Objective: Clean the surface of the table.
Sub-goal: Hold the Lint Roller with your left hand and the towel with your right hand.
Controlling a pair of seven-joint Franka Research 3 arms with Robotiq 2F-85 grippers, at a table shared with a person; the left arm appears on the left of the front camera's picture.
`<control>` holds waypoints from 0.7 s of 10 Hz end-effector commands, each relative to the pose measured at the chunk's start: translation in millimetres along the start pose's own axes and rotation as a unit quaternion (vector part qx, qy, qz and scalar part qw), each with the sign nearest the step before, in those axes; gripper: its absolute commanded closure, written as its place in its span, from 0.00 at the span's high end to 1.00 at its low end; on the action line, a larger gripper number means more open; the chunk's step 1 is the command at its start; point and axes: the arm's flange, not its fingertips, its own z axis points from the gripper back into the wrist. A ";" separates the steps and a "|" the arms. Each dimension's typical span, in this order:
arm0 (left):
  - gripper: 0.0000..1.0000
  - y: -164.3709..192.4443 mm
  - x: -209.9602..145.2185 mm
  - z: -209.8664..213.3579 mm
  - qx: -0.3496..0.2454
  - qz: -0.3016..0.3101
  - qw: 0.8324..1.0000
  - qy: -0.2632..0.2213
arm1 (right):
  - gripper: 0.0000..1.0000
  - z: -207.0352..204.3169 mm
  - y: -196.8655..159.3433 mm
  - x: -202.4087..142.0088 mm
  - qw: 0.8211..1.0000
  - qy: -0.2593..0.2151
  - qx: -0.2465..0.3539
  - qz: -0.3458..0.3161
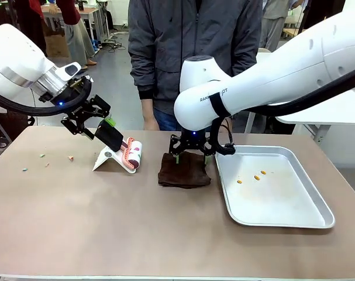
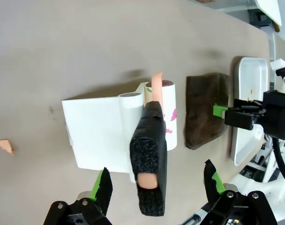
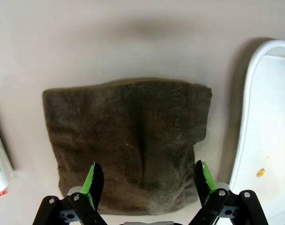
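Taupe table [image 1: 107, 234] fills the lower frame of my front view, edge to edge. It isn't clean: a few crumbs [image 1: 41, 156] lie scattered at the far left.

Just right of them, the lint roller [image 1: 132, 153] rests on its white stand [image 1: 107, 159]. My left gripper [image 2: 156, 171] is spread wide around the roller's black handle [image 2: 149, 154]. In the left wrist view there is daylight on both sides of the handle, so nothing is gripped.

At centre frame the brown cloth [image 1: 186, 171] lies flat on the table. My right gripper [image 1: 193, 154] stands over its near edge, jaws fully apart and empty. I can't tell whether the pads touch the fabric.

At the right sits the silver tray [image 1: 282, 202] with a few orange bits [image 1: 256, 177] in it. Its rim is just beside the cloth.

I judge the step in hand to be the pick-up of both tools. On the left I'd centre the handle between the pads before closing. I'd grip it well back from the sticky roll, then lift clear of the stand without dragging it along.

On the right I'd press down enough to bunch a fold between the pads. I'd keep the outer finger off the tray rim.
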 end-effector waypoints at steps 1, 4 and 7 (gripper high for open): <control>1.00 -7.0 3.1 -4.5 0.002 -0.010 1.000 0.006 | 1.00 -2.4 4.3 3.1 0.999 0.001 -0.025 -0.021; 1.00 -11.4 6.0 -12.5 0.014 -0.003 1.000 0.010 | 1.00 -2.3 -4.2 2.6 0.999 0.008 -0.025 -0.038; 1.00 -9.0 6.2 -12.4 0.025 0.003 1.000 0.015 | 1.00 -9.3 -6.3 6.7 0.998 0.022 -0.026 -0.044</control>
